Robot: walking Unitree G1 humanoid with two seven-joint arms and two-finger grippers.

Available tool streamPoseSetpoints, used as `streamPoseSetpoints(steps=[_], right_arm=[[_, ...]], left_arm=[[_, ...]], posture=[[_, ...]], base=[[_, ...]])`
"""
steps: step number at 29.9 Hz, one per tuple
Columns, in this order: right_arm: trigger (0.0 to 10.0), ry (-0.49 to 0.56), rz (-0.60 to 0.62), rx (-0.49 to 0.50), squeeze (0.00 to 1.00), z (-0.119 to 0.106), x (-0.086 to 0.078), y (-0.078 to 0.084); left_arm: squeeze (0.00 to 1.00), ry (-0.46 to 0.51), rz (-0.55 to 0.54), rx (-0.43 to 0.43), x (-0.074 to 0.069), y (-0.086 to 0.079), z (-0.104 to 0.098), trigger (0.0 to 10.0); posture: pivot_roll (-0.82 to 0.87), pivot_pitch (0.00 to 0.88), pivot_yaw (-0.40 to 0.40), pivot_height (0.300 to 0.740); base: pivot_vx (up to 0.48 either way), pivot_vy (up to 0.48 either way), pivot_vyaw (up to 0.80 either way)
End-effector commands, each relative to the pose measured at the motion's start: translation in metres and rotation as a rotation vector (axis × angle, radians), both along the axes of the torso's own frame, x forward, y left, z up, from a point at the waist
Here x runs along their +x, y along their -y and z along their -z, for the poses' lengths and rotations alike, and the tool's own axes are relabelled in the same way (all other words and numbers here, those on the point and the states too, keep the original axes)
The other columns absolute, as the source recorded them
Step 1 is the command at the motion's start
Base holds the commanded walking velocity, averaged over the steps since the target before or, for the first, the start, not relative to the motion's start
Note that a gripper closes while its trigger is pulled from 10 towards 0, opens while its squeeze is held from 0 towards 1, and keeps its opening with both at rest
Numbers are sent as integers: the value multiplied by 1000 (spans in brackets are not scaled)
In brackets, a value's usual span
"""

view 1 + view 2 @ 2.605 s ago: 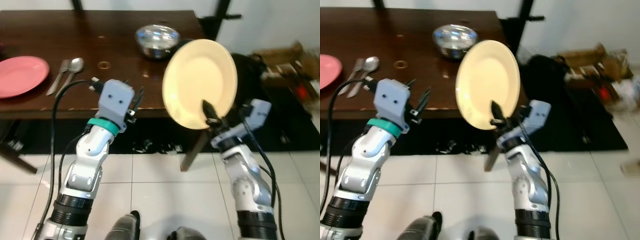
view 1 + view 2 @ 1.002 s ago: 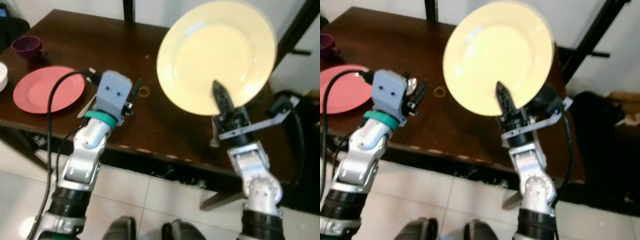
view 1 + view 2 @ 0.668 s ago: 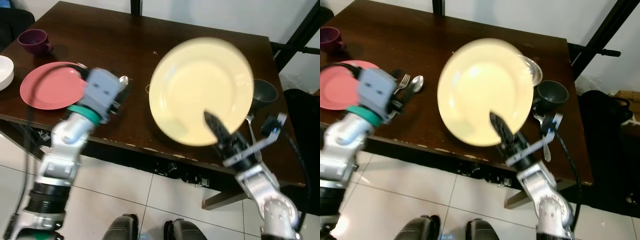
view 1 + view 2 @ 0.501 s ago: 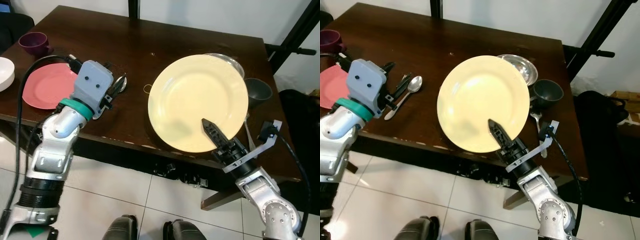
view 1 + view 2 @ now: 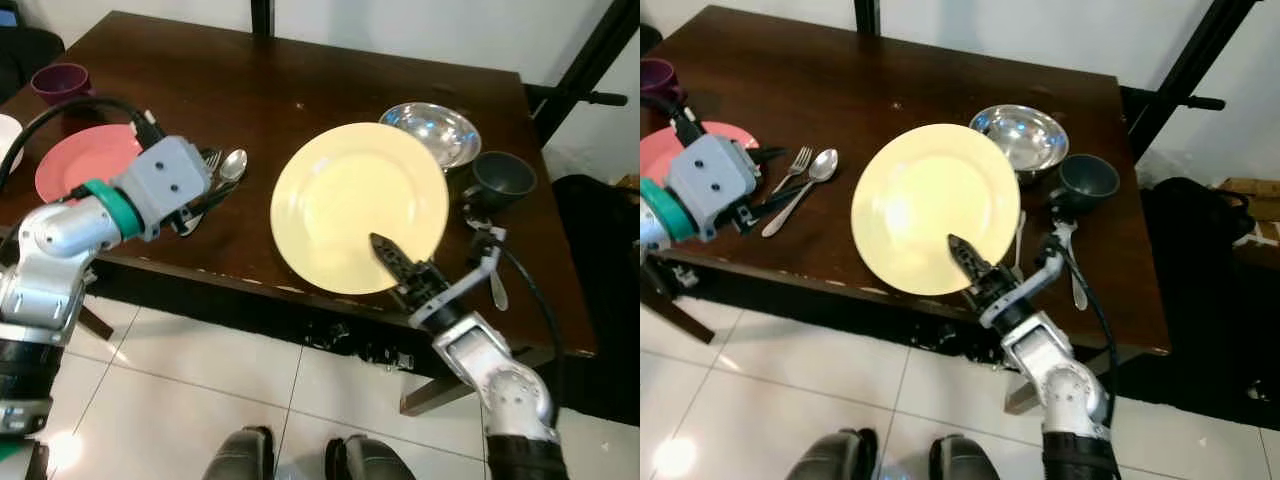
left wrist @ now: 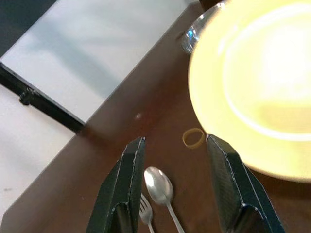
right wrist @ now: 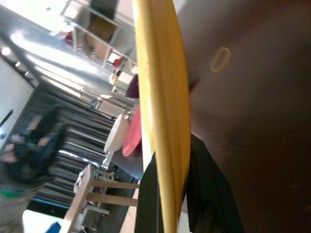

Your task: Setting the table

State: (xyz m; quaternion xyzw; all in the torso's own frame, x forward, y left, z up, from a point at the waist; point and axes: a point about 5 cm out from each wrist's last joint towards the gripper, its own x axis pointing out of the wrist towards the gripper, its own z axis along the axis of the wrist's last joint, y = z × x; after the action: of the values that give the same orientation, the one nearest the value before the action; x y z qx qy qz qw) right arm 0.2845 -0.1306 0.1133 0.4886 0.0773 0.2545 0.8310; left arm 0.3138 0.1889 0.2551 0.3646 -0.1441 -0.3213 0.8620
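I have lowered the yellow plate (image 5: 360, 205) toward the dark table (image 5: 300, 110); my right gripper (image 5: 392, 262) stays clamped on its near rim, one finger hidden beneath. My left gripper (image 6: 176, 187), fingers apart, hovers over the spoon (image 5: 226, 170) and fork (image 5: 793, 165).

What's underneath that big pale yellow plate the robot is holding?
Under the pale yellow round plate, pinched at its rim by the right gripper, lies the dark brown wooden table. The plate hides the patch of tabletop directly beneath it.
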Motion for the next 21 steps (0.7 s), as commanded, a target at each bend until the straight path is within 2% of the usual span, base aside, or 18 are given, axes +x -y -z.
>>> streamPoseSetpoints(steps=[1, 7, 12, 14, 16, 19, 20, 21], right_arm=[[10000, -26, 45, -6, 0, 3, 4, 5], [10000, -38, 59, -3, 0, 4, 8, 4], [10000, -85, 124, 14, 0, 5, 25, 5], [10000, -85, 124, 14, 0, 5, 25, 5], [10000, -96, 132, -16, 0, 7, 26, 8], [10000, -96, 132, -16, 0, 7, 26, 8], [10000, -104, 129, -30, 0, 9, 26, 8], [10000, -107, 124, -40, 333, 11, 25, 8]], left_arm=[[24, -4, 42, 5, -1, 9, -1, 10000], [27, 10, 55, -14, -1, 14, -5, 10000], [27, 9, 114, -56, -2, 30, -12, 10000], [27, 9, 114, -56, -2, 30, -12, 10000], [24, -67, 180, -66, -8, 35, -6, 10000], [24, -67, 180, -66, -8, 35, -6, 10000], [24, -93, 204, -70, -10, 36, -5, 10000], [24, -101, 216, -75, -10, 38, -6, 10000]], posture=[[98, 104, 2, 740], [106, 120, 2, 740], [113, 135, 2, 740], [113, 135, 2, 740], [112, 143, 1, 740], [112, 143, 1, 740], [112, 143, 1, 740], [109, 141, 3, 740]], base=[[0, 0, 0], [0, 0, 0], [0, 0, 0], [0, 0, 0], [0, 0, 0], [0, 0, 0], [0, 0, 0], [0, 0, 0]])
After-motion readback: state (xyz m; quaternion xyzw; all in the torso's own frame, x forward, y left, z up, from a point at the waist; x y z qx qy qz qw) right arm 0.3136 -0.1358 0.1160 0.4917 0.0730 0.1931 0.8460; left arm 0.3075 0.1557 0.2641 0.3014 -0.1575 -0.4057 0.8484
